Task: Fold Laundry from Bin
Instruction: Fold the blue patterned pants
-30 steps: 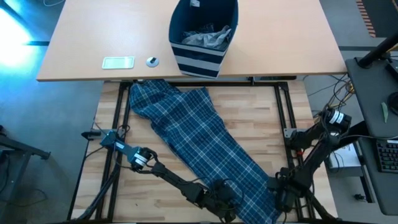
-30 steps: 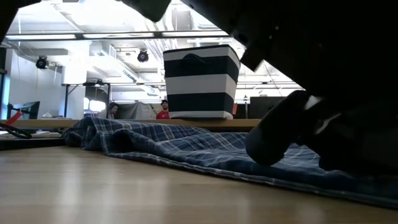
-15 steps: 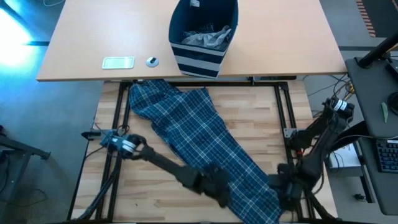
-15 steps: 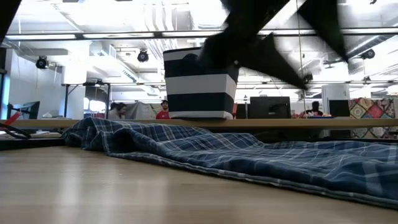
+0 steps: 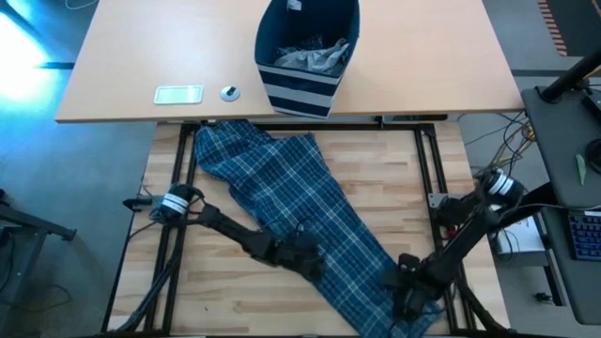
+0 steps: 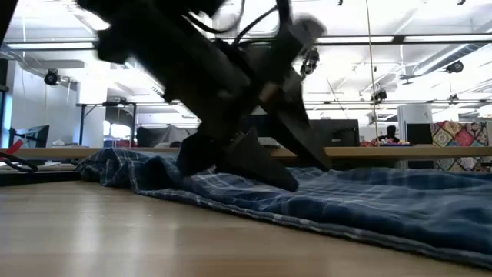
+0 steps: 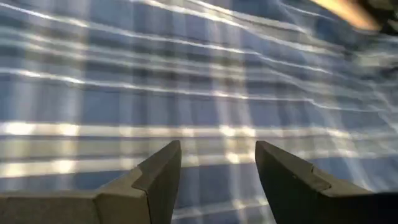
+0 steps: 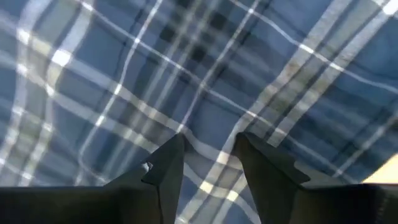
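Note:
Blue-and-white plaid trousers lie spread flat, slanting across the wooden table from its far left to its near right corner. My left gripper is open over their middle, fingers apart above the plaid; it also shows low over the cloth in the low view. My right gripper is open and points down at the trousers' near right end. The navy striped bin stands on the tan table beyond, with grey laundry inside. My left gripper slants down over the middle of the trousers from the table's left; I cannot tell whether its fingertips touch the cloth. My right gripper comes from above at the trousers' near right end, fingertips close to the cloth; whether they touch it I cannot tell.
A flat white device and a small round object lie on the tan table left of the bin. Black frame rails run along the wooden table's sides. Bare wood lies near left of the trousers.
My left gripper has gone from the table's near edge toward its far side, out over the trousers' middle. My right gripper has shifted toward the table's left, onto the trousers' near right end. The trousers have shifted a little at their near end.

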You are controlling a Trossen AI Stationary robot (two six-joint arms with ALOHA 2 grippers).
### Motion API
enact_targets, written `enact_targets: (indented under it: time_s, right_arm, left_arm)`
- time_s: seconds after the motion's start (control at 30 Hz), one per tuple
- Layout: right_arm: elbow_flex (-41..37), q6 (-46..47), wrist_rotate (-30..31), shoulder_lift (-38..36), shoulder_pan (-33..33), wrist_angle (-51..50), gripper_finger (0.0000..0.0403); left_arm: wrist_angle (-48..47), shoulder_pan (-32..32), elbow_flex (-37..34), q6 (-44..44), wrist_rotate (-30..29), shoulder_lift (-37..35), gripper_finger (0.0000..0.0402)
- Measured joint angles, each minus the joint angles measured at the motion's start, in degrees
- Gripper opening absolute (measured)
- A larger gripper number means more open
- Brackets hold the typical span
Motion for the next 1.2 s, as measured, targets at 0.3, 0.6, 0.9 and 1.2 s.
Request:
enact_targets:
  time_s: [0.3,0.6,0.9,1.2]
  right_arm:
    - [16.7,-4.0,-1.3,1.4,-2.9,-12.5,0.0162]
    - [18.4,-9.0,7.4,-0.8,-4.8,-15.4,0.0162]
    - [17.2,-2.0,-2.2,11.5,-2.4,-6.6,0.0127]
    - [28.6,-6.9,-4.5,17.6,-4.2,-9.1,0.0105]
  left_arm:
    - [0.1,-2.4,-7.6,0.9,-1.5,-9.5,0.0189]
    - [-0.6,-2.0,-21.9,-4.3,-17.0,-24.6,0.0189]
    - [-1.0,-1.6,-25.4,-14.8,-18.3,-24.8,0.0189]
    - [-14.4,-1.9,-25.1,-17.6,-17.4,-34.2,0.0189]
